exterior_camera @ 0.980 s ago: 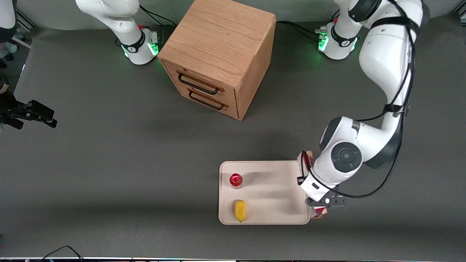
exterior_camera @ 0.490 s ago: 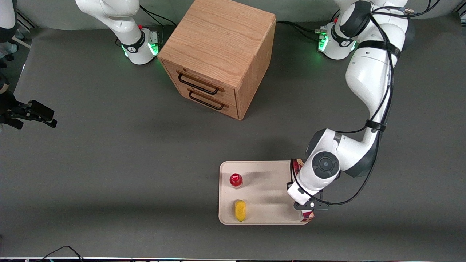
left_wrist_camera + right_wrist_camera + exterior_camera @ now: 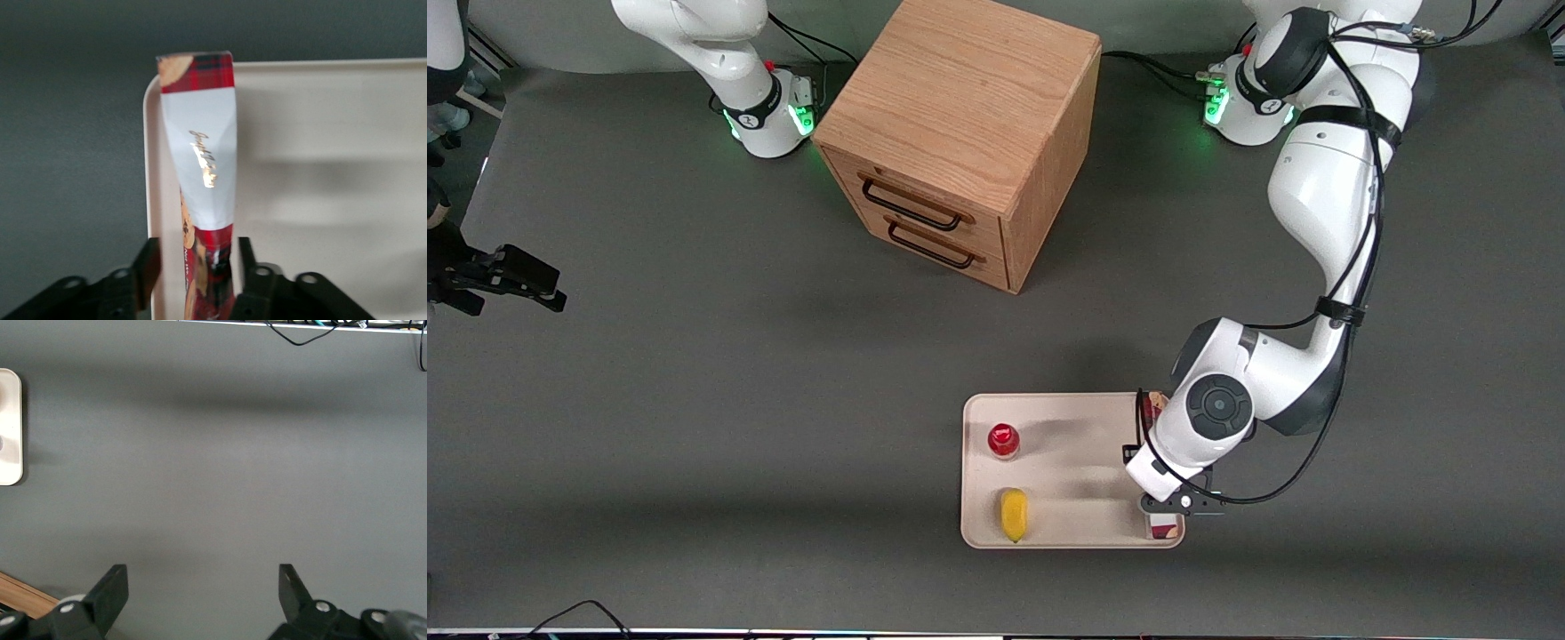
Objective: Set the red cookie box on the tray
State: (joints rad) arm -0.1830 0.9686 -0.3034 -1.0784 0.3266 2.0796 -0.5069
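Released between open fingers, the red cookie box [image 3: 203,167] rests on the tray [image 3: 1067,471] at its 3 o'clock edge; the arm's withdrawal remains.

The red cookie box [image 3: 200,173] looks like printed cardboard, its plaid ends slightly glossy and its pale panel carrying shiny gold foil lettering. The tray [image 3: 1067,462] appears to be smooth, matt cream plastic. The end effector [image 3: 193,273], over the tray's edge toward the working arm's end, has matt black fingers [image 3: 148,263]. The tabletop [image 3: 694,400] is a dull, even grey sheet. The cabinet [image 3: 960,133] shows grained light wood with dark metal handles [image 3: 911,209].
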